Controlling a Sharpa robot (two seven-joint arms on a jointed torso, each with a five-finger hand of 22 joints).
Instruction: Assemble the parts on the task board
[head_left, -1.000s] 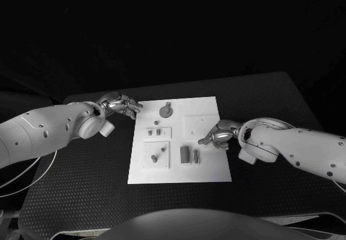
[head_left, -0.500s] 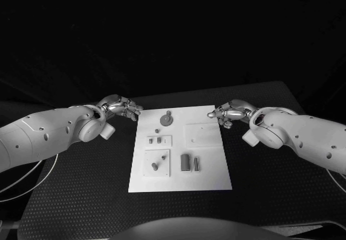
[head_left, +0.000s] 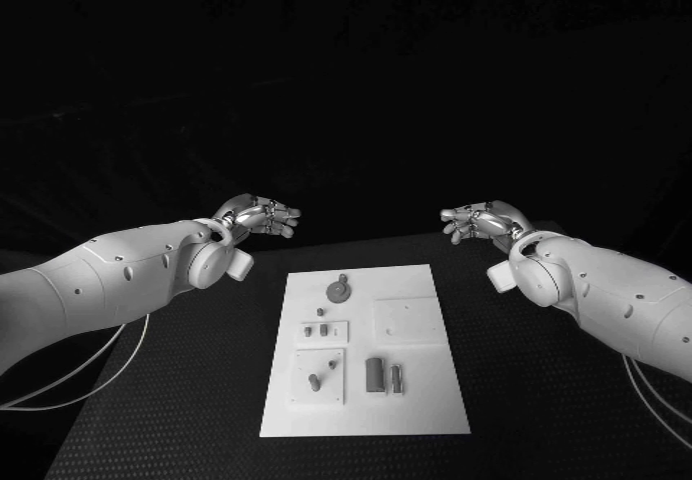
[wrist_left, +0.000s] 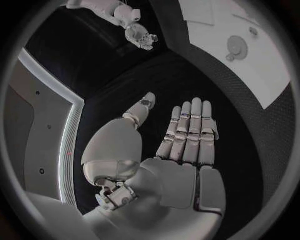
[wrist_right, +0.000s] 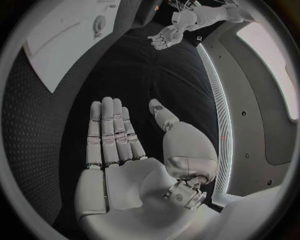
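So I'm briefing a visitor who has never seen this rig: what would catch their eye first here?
The white task board stands out against the black table, with small grey parts dotted over it and a round part near its far end. Next come the two silver hands, left hand and right hand, raised beyond the board's far end, one to each side, holding nothing, with fingers straight and apart from the thumb in the wrist views.

One task board; one round part; two upright bars side by side; several smaller parts, too small to count surely; two hands, both empty.
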